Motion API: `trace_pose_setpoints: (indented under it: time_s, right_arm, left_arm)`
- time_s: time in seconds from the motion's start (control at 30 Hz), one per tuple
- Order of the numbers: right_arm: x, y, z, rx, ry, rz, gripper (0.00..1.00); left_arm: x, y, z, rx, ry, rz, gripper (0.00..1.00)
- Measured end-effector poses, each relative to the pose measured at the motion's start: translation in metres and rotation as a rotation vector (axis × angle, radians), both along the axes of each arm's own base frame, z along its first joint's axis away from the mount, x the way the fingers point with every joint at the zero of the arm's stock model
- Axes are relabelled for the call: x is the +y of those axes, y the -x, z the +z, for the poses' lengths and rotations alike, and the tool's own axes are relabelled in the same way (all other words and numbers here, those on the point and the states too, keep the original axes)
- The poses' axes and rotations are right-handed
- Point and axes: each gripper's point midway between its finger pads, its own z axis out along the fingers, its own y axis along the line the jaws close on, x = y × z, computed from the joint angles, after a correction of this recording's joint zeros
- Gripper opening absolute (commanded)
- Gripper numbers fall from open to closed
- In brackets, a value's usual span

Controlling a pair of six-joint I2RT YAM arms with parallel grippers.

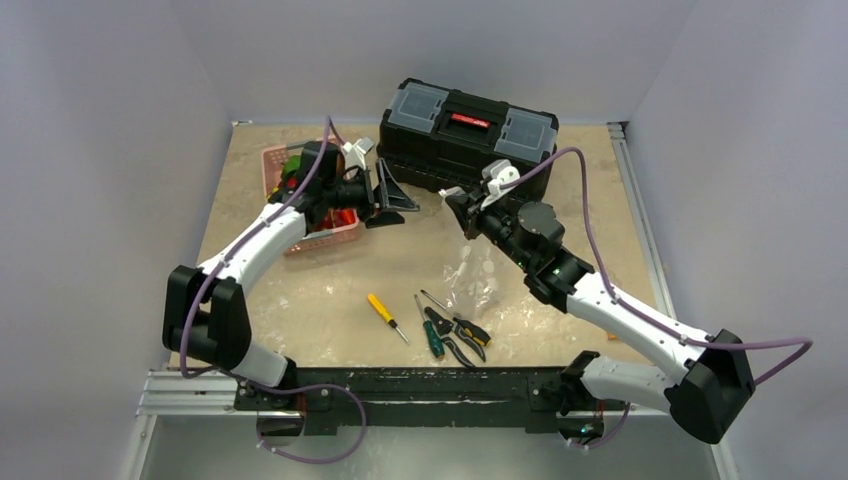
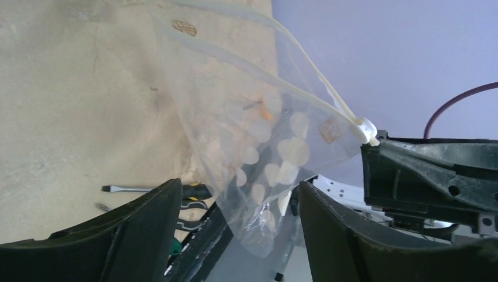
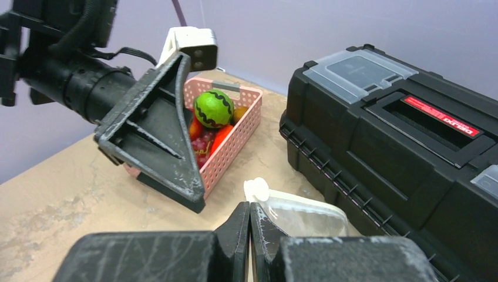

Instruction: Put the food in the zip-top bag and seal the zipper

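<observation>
Right claw clamps the pale zipper strip to hang the crinkly transparent bag open; left claw, apart, hovers beside colourful toy food in a pink lattice basket

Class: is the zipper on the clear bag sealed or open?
Open. In the left wrist view the zipper shows as two strips running apart across the zip-top bag, meeting only where the right gripper pinches them.
</observation>
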Motion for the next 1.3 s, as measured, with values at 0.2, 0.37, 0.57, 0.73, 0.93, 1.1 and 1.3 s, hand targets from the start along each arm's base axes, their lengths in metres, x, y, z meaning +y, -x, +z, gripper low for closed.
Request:
trace_pose_setpoints:
  time_s: [0.2,0.37,0.57,0.73,0.93,1.1,1.3]
  right_arm:
    - [0.005,0.009,0.006,-0.024,0.006,0.025,0.00]
    - [0.006,0.014,0.012,-0.050,0.011,0.039,0.00]
    - [0.011,0.018,0.013,-0.073,0.027,0.061,0.00]
    - [0.016,0.023,0.013,-0.093,0.047,0.091,0.00]
    - [0.012,0.030,0.024,-0.129,0.042,0.096,0.00]
    - [0.009,0.034,0.032,-0.152,0.033,0.100,0.00]
    - [0.012,0.038,0.031,-0.157,0.042,0.124,0.00]
  left_arm:
    - [-0.010,-0.006,-0.016,0.187,0.047,0.014,0.74]
    - [-0.009,0.000,-0.036,0.476,0.043,0.121,0.75]
    - [-0.004,0.012,-0.052,0.758,0.006,0.272,0.77]
    - [0.001,0.020,-0.064,0.855,0.003,0.362,0.77]
    - [0.007,0.020,-0.063,0.889,0.035,0.456,0.78]
    - [0.009,0.009,-0.056,0.879,0.078,0.519,0.80]
    - [0.011,0.003,-0.054,0.885,0.094,0.548,0.84]
